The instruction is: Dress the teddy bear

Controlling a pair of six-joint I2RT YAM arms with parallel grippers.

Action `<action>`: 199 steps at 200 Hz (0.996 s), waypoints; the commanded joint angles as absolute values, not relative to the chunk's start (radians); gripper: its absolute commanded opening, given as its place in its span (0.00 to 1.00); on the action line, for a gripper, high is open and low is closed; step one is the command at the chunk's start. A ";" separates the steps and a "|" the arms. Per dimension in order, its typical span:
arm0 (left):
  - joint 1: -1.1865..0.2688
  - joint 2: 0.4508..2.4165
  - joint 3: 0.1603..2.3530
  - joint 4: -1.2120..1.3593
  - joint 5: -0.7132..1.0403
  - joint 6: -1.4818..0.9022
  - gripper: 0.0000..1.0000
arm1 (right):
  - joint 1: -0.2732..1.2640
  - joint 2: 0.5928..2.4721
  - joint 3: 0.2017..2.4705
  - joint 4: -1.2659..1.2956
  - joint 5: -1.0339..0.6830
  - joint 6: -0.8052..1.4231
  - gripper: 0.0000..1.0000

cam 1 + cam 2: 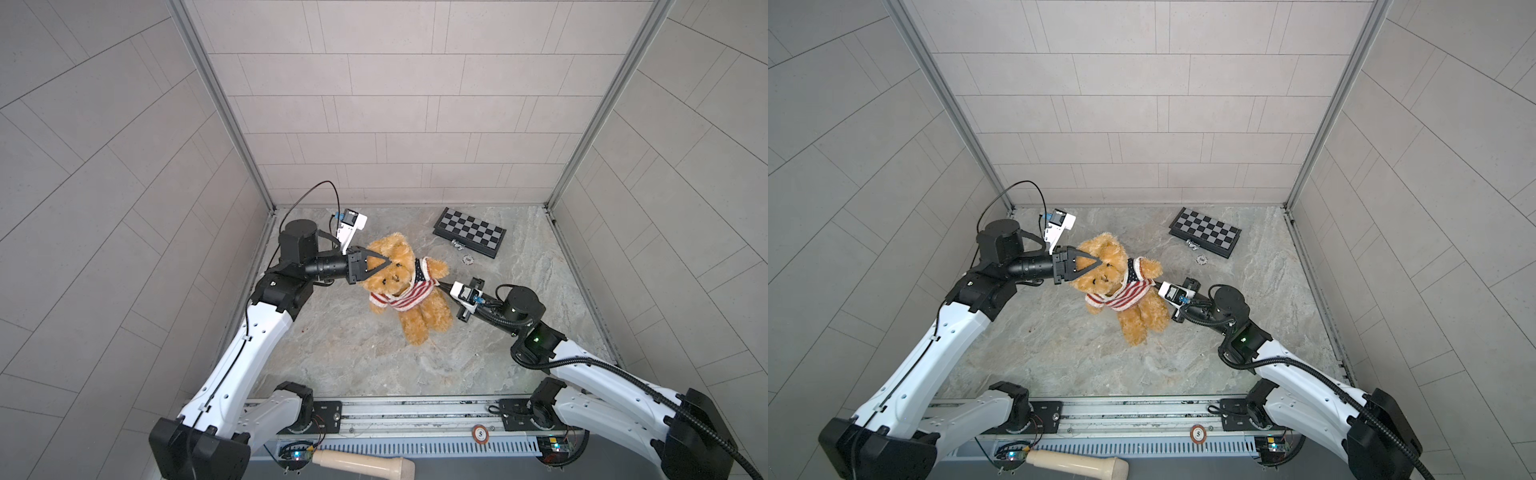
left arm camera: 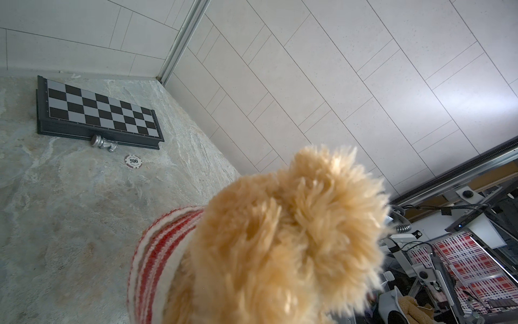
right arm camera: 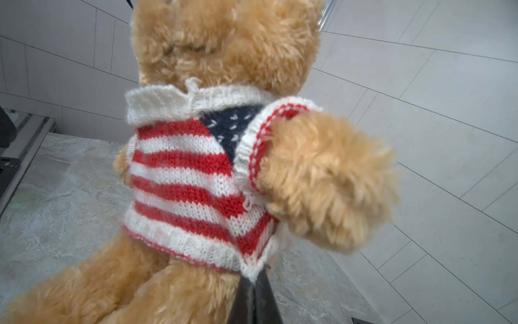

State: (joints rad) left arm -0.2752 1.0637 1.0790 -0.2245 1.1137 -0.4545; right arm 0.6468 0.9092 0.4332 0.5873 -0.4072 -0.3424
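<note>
Golden-tan fur: the teddy bear [image 1: 409,286] [image 1: 1121,286] is near the middle of the worktop [image 1: 353,353], between my two claws. In both top views its head is toward my left arm and its legs point to the front right.
Bear's pose: my right wrist view shows it roughly upright, with the legs trailing low toward the stone-patterned surface. I cannot tell whether the feet rest on it.
Knit wool: a red-and-white striped sweater [image 1: 405,297] [image 1: 1121,297] [image 3: 185,179] with a navy patch covers the chest. Its white collar is round the neck and its hem is at the belly.
Left claw: my left claw [image 1: 388,262] [image 1: 1099,262] has its tips drawn together on the fur of the bear's head. My left wrist view is filled by blurred fur and a striped sleeve [image 2: 159,252], and the claw itself does not show there.
Right claw: my right claw [image 1: 439,284] [image 1: 1156,284] [image 3: 256,277] is clamped on the lower corner of the sweater's hem, pinching the knit to a point.
Bear's arm: one furry arm [image 3: 328,182] sticks out through its sleeve, just beside the navy patch.
Far corner: a folded chessboard [image 1: 469,232] [image 1: 1206,232] [image 2: 98,108] lies well apart from the bear.
By the board: a silver chess piece [image 2: 103,143] lies on its side touching the board's edge, with a poker chip [image 2: 133,161] [image 1: 468,260] near it.
</note>
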 commanded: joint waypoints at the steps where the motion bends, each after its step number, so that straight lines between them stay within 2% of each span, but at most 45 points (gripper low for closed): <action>1: -0.266 1.032 1.111 -0.191 1.134 -0.439 0.00 | 0.640 0.890 0.404 0.655 -0.348 -0.304 0.00; 61: -0.265 1.028 1.094 -0.137 1.125 -0.479 0.00 | 0.646 0.919 0.428 0.596 -0.480 -0.331 0.00; 75: -0.267 1.032 1.087 -0.138 1.122 -0.477 0.00 | 0.662 0.913 0.448 0.576 -0.500 -0.335 0.06; 95: -0.289 1.046 1.096 -0.199 1.104 -0.419 0.00 | 0.682 0.909 0.482 0.540 -0.506 -0.345 0.27; 119: -0.301 1.062 1.110 -0.290 1.077 -0.335 0.00 | 0.681 0.848 0.485 0.571 -0.479 -0.316 0.39; 154: -0.300 1.082 1.136 -0.381 1.013 -0.231 0.00 | 0.682 0.743 0.563 0.379 -0.386 -0.326 0.43; 199: -0.301 1.099 1.157 -0.354 1.017 -0.232 0.00 | 0.683 0.829 0.604 0.410 -0.400 -0.311 0.50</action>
